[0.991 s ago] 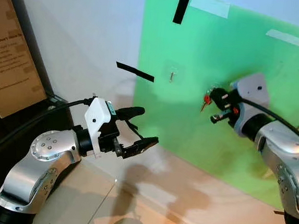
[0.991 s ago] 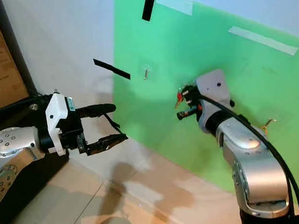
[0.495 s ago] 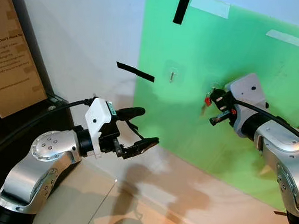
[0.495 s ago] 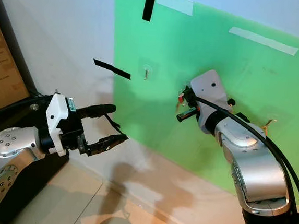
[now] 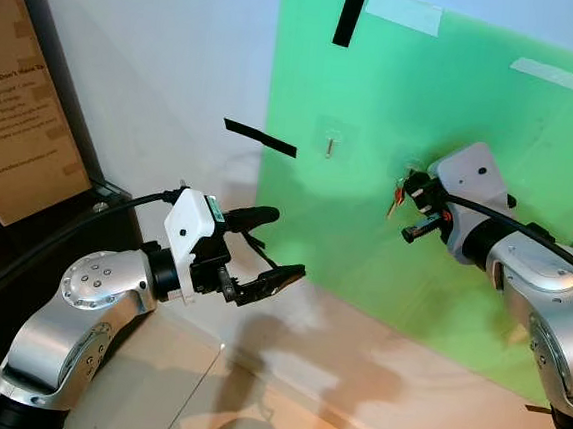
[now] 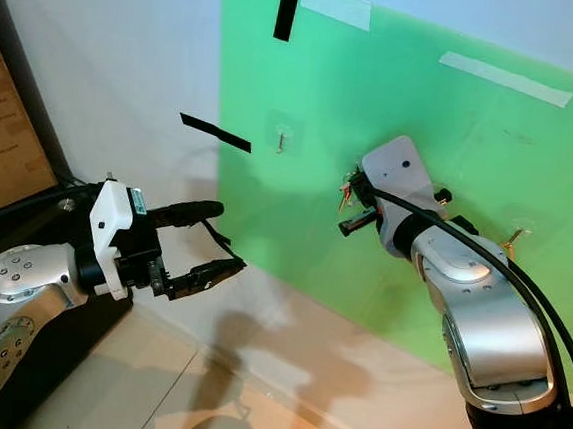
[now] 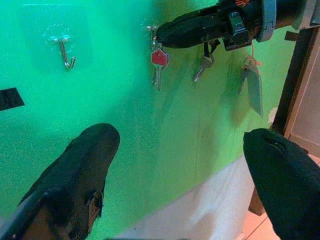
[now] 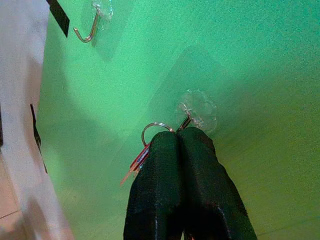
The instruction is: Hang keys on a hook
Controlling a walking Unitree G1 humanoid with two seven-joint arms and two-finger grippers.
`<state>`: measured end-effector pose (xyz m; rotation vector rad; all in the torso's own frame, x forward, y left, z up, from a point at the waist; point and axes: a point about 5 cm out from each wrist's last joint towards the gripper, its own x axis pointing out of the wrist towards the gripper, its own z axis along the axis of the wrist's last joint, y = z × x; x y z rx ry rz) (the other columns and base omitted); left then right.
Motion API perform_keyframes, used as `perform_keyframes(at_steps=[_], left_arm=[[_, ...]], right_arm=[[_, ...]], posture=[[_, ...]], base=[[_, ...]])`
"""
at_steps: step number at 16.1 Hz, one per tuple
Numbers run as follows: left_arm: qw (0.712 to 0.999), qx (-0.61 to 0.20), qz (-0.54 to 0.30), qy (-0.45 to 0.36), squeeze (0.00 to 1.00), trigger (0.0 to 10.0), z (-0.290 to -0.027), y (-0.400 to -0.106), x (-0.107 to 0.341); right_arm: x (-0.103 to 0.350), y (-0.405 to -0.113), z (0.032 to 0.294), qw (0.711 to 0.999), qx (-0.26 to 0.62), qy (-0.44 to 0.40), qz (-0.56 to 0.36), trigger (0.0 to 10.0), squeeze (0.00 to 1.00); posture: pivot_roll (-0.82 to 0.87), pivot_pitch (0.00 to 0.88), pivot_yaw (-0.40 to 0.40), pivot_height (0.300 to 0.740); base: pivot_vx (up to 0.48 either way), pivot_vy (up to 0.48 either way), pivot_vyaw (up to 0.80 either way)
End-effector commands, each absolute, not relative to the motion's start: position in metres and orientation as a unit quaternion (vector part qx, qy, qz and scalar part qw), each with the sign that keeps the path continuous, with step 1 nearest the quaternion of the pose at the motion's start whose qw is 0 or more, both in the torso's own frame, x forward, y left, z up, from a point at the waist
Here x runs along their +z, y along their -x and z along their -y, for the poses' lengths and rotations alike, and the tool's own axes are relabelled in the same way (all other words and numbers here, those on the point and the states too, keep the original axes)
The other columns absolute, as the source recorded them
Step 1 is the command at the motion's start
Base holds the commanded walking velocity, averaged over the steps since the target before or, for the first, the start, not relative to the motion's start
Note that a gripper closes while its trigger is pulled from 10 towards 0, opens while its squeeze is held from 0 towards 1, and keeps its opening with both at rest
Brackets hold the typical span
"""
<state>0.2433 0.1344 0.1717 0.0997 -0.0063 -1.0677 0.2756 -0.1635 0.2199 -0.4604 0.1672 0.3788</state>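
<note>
Right claw, pinching the keys just at the hook, is risking the ring slipping off; left claw is idling spread.

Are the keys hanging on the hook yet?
Nearly. The right gripper is shut on the keys, holding their ring against the middle hook on the green board. Whether it has caught is unclear. Letting go is left. The left gripper waits open.
</note>
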Motion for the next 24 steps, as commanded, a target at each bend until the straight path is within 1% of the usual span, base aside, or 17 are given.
perform_keyframes(at_steps=[1, 3, 4, 15, 17, 19, 21, 22, 23, 24], left_arm=[[0.857, -0.512, 0.000, -0.054, 0.00, 10.0, -0.133, -0.241, 0.171], [0.857, -0.512, 0.000, -0.053, 0.00, 10.0, -0.133, -0.241, 0.171], [0.857, -0.512, 0.000, -0.053, 0.00, 10.0, -0.133, -0.242, 0.172], [0.857, -0.512, -0.002, -0.053, 0.00, 10.0, -0.134, -0.241, 0.171], [0.858, -0.511, -0.001, -0.054, 0.00, 10.0, -0.134, -0.242, 0.171], [0.871, -0.489, 0.005, -0.042, 0.00, 10.0, -0.135, -0.242, 0.170], [0.892, -0.450, 0.003, -0.031, 0.00, 10.0, -0.142, -0.243, 0.166], [0.925, -0.377, -0.001, -0.047, 0.00, 10.0, -0.154, -0.251, 0.161], [0.934, -0.354, -0.003, -0.053, 0.00, 10.0, -0.158, -0.253, 0.160], [0.952, -0.299, -0.003, -0.067, 0.00, 10.0, -0.168, -0.258, 0.157]], right_arm=[[0.216, -0.276, 0.166, 0.950, 0.181, 0.232, -0.100, 10.0, 0.00], [0.216, -0.277, 0.166, 0.952, 0.179, 0.225, -0.101, 10.0, 0.00], [0.216, -0.277, 0.165, 0.954, 0.179, 0.219, -0.100, 10.0, 1.00], [0.216, -0.276, 0.167, 0.954, 0.177, 0.219, -0.102, 10.0, 1.00], [0.220, -0.276, 0.167, 0.957, 0.181, 0.208, -0.088, 10.0, 1.00], [0.234, -0.265, 0.162, 0.963, 0.224, 0.147, -0.028, 10.0, 1.00], [0.237, -0.259, 0.158, 0.964, 0.238, 0.115, -0.002, 10.0, 1.00], [0.235, -0.256, 0.153, 0.969, 0.232, 0.084, 0.020, 10.0, 1.00], [0.234, -0.255, 0.152, 0.971, 0.228, 0.072, 0.026, 10.0, 1.00], [0.224, -0.254, 0.148, 0.975, 0.212, 0.057, 0.038, 10.0, 1.00]], posture=[[0.03, 0.000, -0.064, 0.740], [0.03, 0.000, -0.064, 0.740], [0.03, 0.000, -0.064, 0.740], [0.03, 0.000, -0.062, 0.740], [0.03, 0.000, -0.068, 0.740], [0.02, 0.000, -0.080, 0.740], [0.02, 0.000, -0.075, 0.740], [0.01, 0.000, -0.064, 0.740], [0.01, 0.000, -0.064, 0.740], [0.02, 0.000, -0.056, 0.740]], base=[[0.000, 0.000, 0.00], [0.000, 0.000, 0.00], [0.000, 0.000, 0.00], [0.000, 0.000, 0.00], [0.000, 0.000, 0.00], [0.000, 0.000, 0.00], [0.000, 0.000, 0.00], [0.000, 0.000, 0.00], [0.000, 0.000, 0.00], [0.000, 0.000, 0.80]])
